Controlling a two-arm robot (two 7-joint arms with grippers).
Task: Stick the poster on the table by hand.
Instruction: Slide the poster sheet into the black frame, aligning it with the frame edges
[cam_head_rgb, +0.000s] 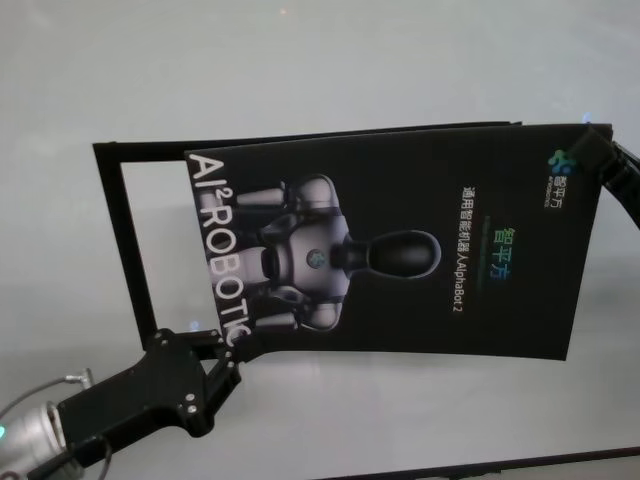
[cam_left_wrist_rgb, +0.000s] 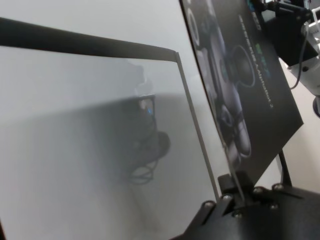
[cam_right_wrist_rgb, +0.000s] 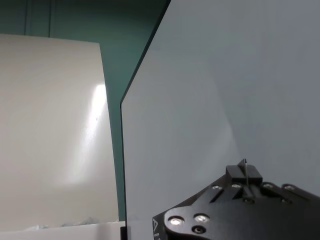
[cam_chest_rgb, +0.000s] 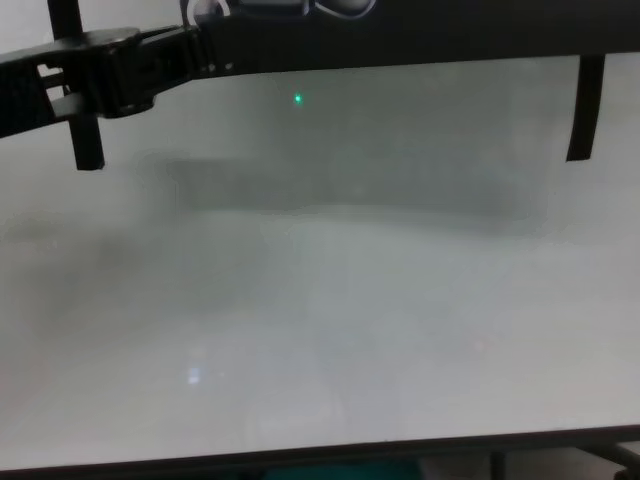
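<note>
— Where is the poster (cam_head_rgb: 400, 240) now?

— It is in the middle of the head view, held above the white worktop (cam_head_rgb: 320, 60), picture side up.

— How does your left gripper (cam_head_rgb: 222, 352) stand?

— My left arm reaches in from the lower left of the frame, and its jaws are closed on the poster's near left corner.

— And the right gripper (cam_head_rgb: 598, 150)?

— It is at the upper right of the frame, at the poster's far corner. My right wrist view shows its jaws pinching the thin edge.
</note>
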